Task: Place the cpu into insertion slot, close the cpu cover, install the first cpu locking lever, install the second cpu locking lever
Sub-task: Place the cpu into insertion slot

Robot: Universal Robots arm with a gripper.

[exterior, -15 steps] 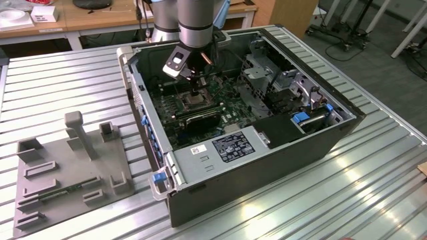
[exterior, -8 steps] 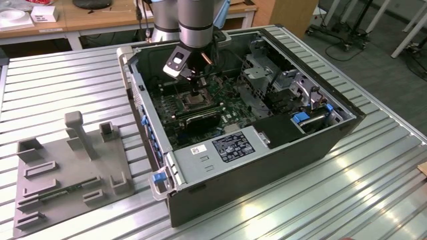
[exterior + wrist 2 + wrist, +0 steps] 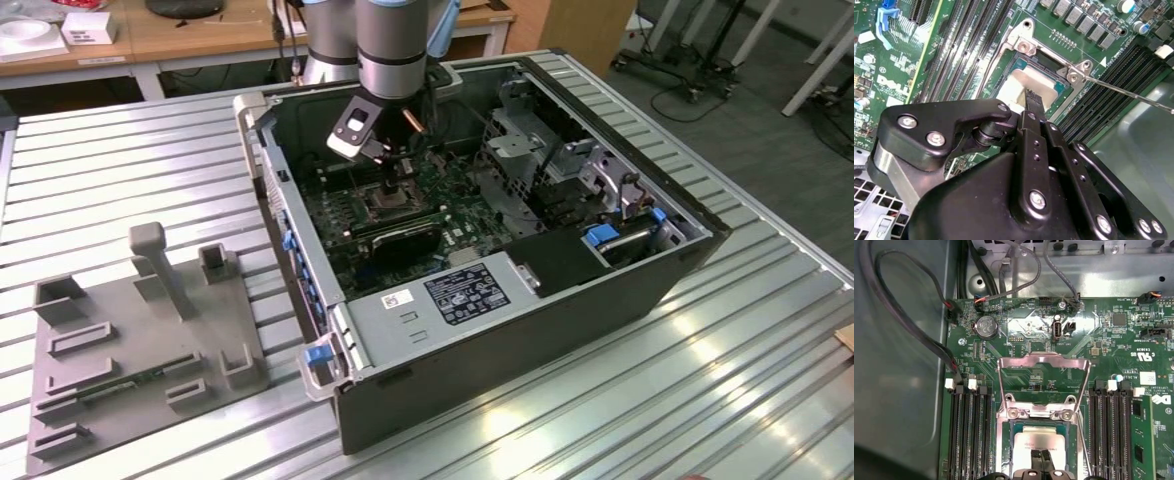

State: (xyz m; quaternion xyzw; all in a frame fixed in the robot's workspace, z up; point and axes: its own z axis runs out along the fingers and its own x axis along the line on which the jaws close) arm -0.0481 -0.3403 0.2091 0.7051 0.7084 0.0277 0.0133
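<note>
Fingers point(image 3: 1036, 461) first: the gripper point(image 3: 1041, 456) has two, both black, and they are pressed together with nothing between them. Their tips touch the top of the one cpu point(image 3: 1034, 440), which lies flat right under the gripper. The cpu sits inside the one slot point(image 3: 1002, 445), with the slot's silver rim beside it. In the second wrist view the gripper point(image 3: 1032, 98) meets the pale cpu point(image 3: 1015, 84) near one edge of its face.

One cover point(image 3: 1044, 358) stands open, tipped up just past the fingertips. Green board point(image 3: 1029, 337) shows through its window. One thin lever point(image 3: 1124, 93) sticks out from a corner of the slot, away from the gripper. Two silver screws point(image 3: 1026, 47) point(image 3: 1074, 76) sit on the far side of the slot from the gripper. Four long black rows point(image 3: 971, 435) run on each side of the gripper. One round battery point(image 3: 986, 326) lies farther off, past the cover.

In the exterior view the one arm point(image 3: 387, 50) reaches down into one open case point(image 3: 534, 330), and the gripper point(image 3: 391, 190) is low over the slot point(image 3: 390, 210). The case lies on a ribbed table point(image 3: 694, 400). One grey tray point(image 3: 120, 362) rests on the table, well apart from the gripper.
</note>
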